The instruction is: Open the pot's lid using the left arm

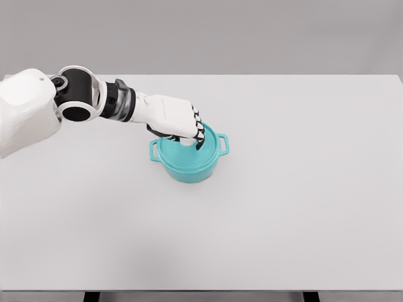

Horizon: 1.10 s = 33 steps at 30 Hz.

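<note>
Single head view, simulator render. Teal pot (pixel 189 165) sits on the white tabletop (pixel 283 207), a bit left of the middle and in the upper half of the surface. Two small loop handles on the pot: one at its left side (pixel 154 151), one at its right (pixel 224 144). Teal lid (pixel 211 150) is on the pot, sitting flat as far as visible; its back left part is hidden under the hand.

Left arm (pixel 82 100) comes in from the left edge, white shell with a black joint and dark wrist ring, reaching across to the pot. Left hand (pixel 179 119) is over the top of the lid, palm down, fingers (pixel 199 129) curled downward at the lid's centre, dark fingertips pointing at it. A small white piece shows just under the fingers, probably the knob, but it is too covered to be sure. Fingers are bunched close together around that spot; cannot tell if they actually pinch it or only touch.

Soft shadow under the pot on the tabletop.
</note>
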{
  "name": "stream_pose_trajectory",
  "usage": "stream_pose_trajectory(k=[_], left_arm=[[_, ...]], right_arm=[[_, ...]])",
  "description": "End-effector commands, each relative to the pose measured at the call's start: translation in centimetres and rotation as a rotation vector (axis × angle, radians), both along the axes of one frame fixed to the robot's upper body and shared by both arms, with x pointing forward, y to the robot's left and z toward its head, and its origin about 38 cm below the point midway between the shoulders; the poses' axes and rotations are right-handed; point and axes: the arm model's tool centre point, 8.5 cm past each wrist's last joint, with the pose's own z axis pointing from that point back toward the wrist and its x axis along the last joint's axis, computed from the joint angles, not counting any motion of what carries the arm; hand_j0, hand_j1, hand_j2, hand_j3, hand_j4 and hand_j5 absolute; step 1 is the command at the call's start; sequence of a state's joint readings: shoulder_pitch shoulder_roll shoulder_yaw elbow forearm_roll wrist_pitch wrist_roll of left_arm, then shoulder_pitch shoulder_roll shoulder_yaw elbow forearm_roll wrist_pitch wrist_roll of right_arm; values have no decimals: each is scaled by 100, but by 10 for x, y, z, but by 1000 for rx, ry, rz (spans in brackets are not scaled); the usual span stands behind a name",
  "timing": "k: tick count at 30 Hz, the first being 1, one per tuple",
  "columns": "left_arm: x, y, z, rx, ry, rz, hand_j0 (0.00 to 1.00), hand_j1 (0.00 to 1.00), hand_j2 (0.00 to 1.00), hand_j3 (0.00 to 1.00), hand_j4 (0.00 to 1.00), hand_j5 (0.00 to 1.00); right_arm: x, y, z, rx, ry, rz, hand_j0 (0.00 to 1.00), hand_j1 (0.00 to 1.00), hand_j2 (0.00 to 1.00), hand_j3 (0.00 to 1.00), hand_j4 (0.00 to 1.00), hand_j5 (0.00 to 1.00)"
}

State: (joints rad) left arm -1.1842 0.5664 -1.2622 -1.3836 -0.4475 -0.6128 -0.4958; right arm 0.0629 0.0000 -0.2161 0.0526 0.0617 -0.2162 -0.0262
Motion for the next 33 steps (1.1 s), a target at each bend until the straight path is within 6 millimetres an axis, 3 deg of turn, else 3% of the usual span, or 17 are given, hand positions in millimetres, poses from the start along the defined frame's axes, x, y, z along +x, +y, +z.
stream_pose_trajectory(k=[1, 18, 26, 30, 33], left_arm=[[0, 0, 1, -5, 2, 2, 59, 59, 59, 59, 59, 59], [5, 13, 10, -13, -7, 31, 57, 57, 57, 57, 57, 57], [8, 37, 11, 4, -12, 78, 57, 57, 57, 57, 57, 57], [12, 65, 14, 25, -22, 133, 57, 57, 57, 57, 57, 57], [11, 66, 13, 26, -21, 135, 57, 57, 57, 57, 57, 57]], right_arm=[[0, 0, 0, 0, -1, 0, 100, 100, 100, 100, 100, 100], [0, 0, 0, 0, -1, 0, 100, 100, 100, 100, 100, 100], [0, 0, 0, 0, 1, -1, 100, 100, 100, 100, 100, 100], [0, 0, 0, 0, -1, 0, 100, 100, 100, 100, 100, 100], [0, 0, 0, 0, -1, 0, 100, 100, 100, 100, 100, 100]])
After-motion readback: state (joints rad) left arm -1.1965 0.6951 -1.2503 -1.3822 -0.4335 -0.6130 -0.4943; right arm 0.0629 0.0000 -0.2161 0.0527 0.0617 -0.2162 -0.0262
